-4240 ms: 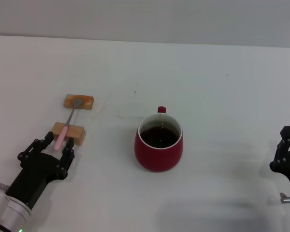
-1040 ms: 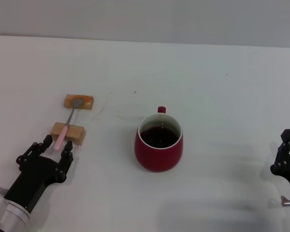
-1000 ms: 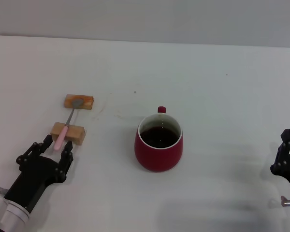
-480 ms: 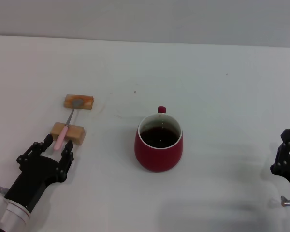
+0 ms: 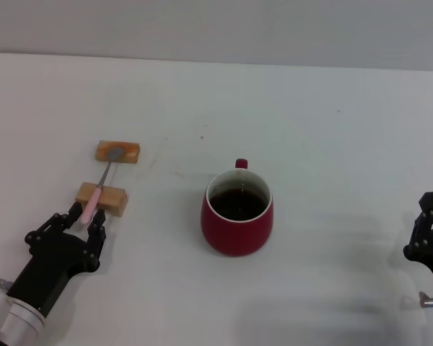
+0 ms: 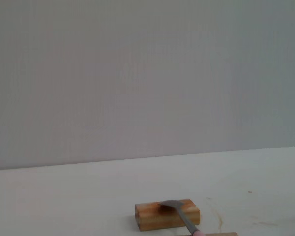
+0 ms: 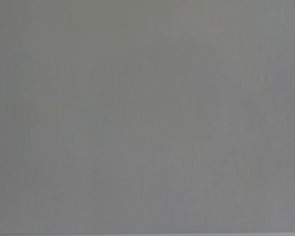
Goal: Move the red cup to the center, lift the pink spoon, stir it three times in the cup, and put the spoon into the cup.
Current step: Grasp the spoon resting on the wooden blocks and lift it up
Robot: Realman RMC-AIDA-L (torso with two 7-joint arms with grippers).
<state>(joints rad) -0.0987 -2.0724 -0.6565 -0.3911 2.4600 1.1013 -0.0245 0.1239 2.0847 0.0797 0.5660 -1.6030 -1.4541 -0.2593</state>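
The left end effector [image 5: 84, 220] sits low near the surface's [image 5: 332, 144] front-left corner, its black fingers [image 5: 95, 228] spread apart on either side of the near tip of the pink spoon [image 5: 91, 204]. The pink handle end lies between the fingertips, but whether they touch it cannot be told. From there the spoon runs away from the end effector: its handle rests across the nearer wooden block [image 5: 101, 196], and its grey bowl lies on the farther wooden block [image 5: 117, 152], toward the left edge. The left wrist view shows the metal neck reaching up onto that farther block [image 6: 167, 214].

The red cup [image 5: 237, 213] stands upright in the middle of the surface, well apart from the spoon, holding dark liquid, handle pointing to the far edge.

The right end effector [image 5: 427, 238] is parked at the right edge; it is shut and empty.
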